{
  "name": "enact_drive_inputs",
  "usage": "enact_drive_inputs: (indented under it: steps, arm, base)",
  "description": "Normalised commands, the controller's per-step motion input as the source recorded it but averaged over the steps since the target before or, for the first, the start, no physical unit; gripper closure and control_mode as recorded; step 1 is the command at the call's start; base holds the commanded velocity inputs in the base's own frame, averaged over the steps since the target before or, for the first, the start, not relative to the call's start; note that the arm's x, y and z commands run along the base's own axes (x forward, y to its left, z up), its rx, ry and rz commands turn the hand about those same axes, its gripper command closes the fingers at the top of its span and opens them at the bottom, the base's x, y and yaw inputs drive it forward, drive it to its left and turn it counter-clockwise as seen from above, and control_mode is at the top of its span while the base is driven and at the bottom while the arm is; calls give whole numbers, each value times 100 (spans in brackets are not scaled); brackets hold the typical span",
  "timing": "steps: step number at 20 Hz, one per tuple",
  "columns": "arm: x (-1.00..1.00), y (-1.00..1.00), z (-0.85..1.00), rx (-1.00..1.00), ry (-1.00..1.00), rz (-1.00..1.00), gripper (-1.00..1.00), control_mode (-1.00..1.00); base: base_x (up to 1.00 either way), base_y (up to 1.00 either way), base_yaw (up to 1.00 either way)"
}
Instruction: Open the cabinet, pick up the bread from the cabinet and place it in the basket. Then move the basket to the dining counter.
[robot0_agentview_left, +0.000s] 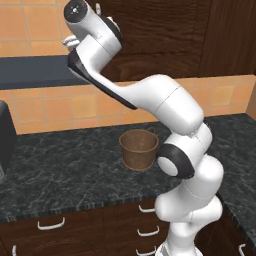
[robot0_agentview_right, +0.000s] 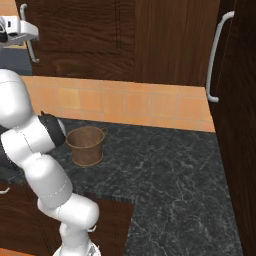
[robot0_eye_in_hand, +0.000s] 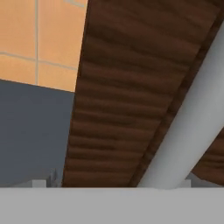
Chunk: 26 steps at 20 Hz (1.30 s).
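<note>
We see the gripper (robot0_agentview_right: 22, 31) spread at the cabinet (robot0_agentview_right: 100, 35) handle (robot0_eye_in_hand: 188, 131); the basket (robot0_agentview_left: 139, 148) stands about midway between the counter (robot0_agentview_left: 60, 175) front and back edges

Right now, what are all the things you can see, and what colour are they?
cabinet: one, dark brown wood, on the wall above the worktop, door shut
bar handle: one, silver, on the cabinet door, right in front of the hand
basket: one, rusty brown, standing on the worktop
worktop: one, black marbled
wall tiles: many, orange, behind the worktop
drawers: several, dark brown with white handles, under the worktop
arm: one, white with dark joints
gripper: one, open, at the bar handle
</note>
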Motion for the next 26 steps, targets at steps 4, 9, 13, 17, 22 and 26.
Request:
enact_drive_inputs:
  steps: [4, 9, 13, 17, 22, 26]
  arm:
    - [23, 0, -10, 10, -4, 11, 100, -100]
    - [19, 0, -5, 7, -5, 8, 100, -100]
    - [19, 0, -4, 5, -6, 6, 100, -100]
    - [28, -1, -14, 1, -5, 4, 100, -100]
    - [7, -2, -25, -3, 1, 3, 100, -100]
    - [-84, -22, -4, 0, 0, 8, 100, -100]
  base:
    - [0, 0, 0]
    - [0, 0, 0]
    - [0, 0, 0]
    - [0, 0, 0]
    - [0, 0, 0]
    - [0, 0, 0]
